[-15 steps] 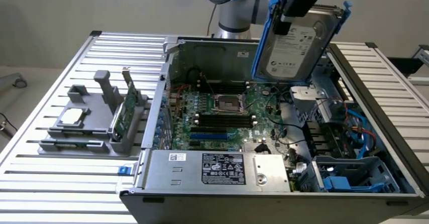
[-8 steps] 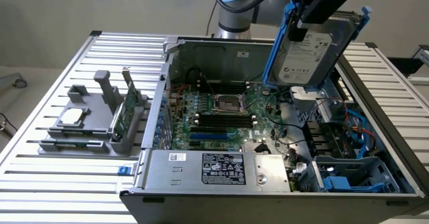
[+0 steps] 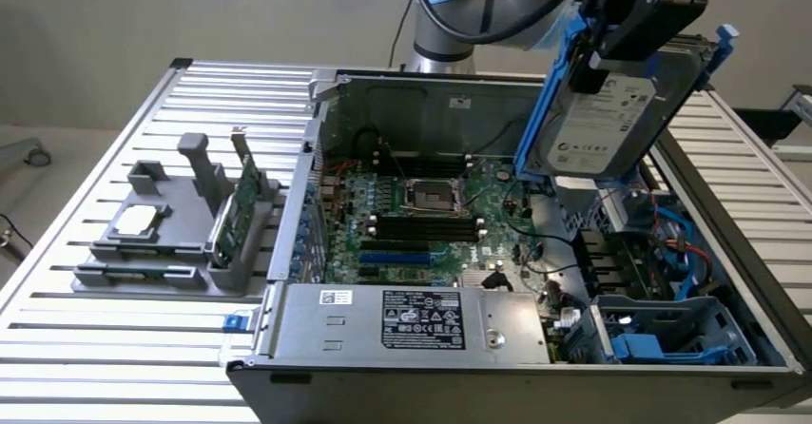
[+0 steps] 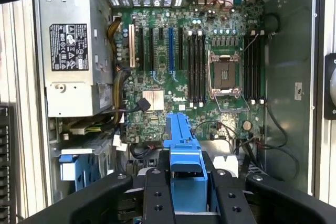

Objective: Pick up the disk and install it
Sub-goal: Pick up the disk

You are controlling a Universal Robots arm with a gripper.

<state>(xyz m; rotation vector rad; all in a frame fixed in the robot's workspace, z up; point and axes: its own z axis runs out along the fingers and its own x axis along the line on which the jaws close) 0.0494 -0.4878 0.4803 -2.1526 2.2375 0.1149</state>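
The disk [image 3: 607,115], a silver-grey drive with a white label in a bright blue carrier, hangs tilted above the right side of the open computer case [image 3: 318,139]. My gripper [image 3: 625,36] is shut on its upper part, with the black fingers clamping the carrier. In the wrist view the blue carrier's edge [image 4: 184,145] runs between my two black fingers [image 4: 157,198], and the gripper [image 4: 189,192] looks down on the motherboard [image 4: 210,66].
Inside the case lie the motherboard [image 3: 419,224], the grey power supply [image 3: 406,319] and a blue drive cage [image 3: 672,334] at the near right corner. On the slatted table, at the exterior view's left, a grey fixture [image 3: 165,243] holds a green card [image 3: 235,210] and a square chip [image 3: 137,220].
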